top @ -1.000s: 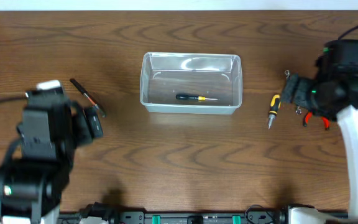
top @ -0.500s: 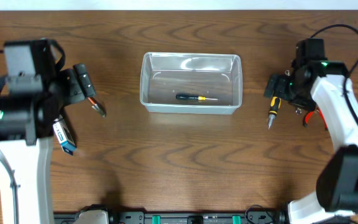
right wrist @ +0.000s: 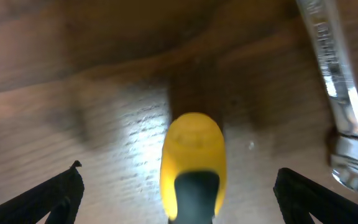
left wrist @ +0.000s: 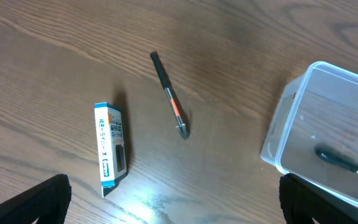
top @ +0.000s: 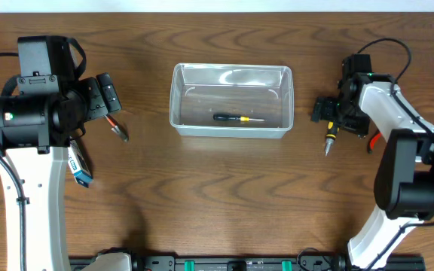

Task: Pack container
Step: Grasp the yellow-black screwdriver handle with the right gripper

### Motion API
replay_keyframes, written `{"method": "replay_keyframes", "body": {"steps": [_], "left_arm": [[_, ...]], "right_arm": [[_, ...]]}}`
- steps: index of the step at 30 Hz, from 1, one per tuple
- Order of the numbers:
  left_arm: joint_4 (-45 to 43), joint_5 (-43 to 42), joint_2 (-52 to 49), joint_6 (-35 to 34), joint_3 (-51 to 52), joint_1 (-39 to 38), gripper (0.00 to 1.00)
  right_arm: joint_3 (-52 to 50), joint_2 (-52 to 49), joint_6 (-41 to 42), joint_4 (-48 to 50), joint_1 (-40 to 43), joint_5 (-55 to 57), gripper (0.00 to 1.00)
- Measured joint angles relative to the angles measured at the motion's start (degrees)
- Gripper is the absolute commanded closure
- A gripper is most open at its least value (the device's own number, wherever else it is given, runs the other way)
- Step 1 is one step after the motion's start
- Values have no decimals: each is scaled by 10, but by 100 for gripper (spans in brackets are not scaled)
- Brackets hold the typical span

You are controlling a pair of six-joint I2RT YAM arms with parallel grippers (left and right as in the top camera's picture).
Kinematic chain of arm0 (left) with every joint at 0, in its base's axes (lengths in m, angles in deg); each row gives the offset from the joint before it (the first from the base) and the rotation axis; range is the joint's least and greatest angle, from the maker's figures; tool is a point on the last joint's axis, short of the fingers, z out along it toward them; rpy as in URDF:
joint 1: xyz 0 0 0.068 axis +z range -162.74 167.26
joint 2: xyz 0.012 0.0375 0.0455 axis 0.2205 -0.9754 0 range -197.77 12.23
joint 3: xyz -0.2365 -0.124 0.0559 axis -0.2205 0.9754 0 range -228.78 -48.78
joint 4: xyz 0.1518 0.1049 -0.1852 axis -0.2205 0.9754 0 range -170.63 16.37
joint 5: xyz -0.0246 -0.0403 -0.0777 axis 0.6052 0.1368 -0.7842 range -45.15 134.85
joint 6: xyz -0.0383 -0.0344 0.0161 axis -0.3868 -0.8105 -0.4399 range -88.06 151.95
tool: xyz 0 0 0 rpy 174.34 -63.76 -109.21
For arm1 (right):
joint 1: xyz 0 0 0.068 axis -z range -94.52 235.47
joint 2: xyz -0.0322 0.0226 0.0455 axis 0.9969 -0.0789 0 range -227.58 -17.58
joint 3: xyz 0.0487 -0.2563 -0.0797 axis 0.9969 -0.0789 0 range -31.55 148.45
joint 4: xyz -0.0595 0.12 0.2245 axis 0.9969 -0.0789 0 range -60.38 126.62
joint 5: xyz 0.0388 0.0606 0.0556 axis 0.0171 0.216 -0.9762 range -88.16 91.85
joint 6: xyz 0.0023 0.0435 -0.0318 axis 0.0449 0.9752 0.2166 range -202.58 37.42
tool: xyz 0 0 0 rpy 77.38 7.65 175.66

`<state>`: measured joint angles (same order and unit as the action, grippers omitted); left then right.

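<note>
Right gripper (right wrist: 179, 200) hovers with jaws spread over the yellow-handled screwdriver (right wrist: 192, 155)

The handle lies between the wide-open fingers, so the step looks like a pickup: come straight down, close across the handle's thick middle, and keep clear of the wrench (right wrist: 335, 81) lying just beside it. The container (top: 232, 131) stands mid-table, well apart from this tool, with one small screwdriver (top: 236, 118) inside and most of its floor free. Bare table (top: 307, 188) lies between, so only the rim needs clearing. The left gripper (left wrist: 173, 202) is also spread and empty, above a slim red-banded tool (left wrist: 169, 93) and a blue box (left wrist: 112, 146)
</note>
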<state>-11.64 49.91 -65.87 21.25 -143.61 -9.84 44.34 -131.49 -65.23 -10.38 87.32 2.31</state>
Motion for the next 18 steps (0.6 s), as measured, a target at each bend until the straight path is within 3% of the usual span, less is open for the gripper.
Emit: {"method": "replay_keyframes", "body": {"steps": [9, 18], "left_arm": [[0, -2, 0, 0, 0, 0, 2], [0, -2, 0, 0, 0, 0, 2]], "right_arm": [[2, -19, 20, -2, 0, 4, 1], [3, -19, 68, -55, 0, -9, 10]]}}
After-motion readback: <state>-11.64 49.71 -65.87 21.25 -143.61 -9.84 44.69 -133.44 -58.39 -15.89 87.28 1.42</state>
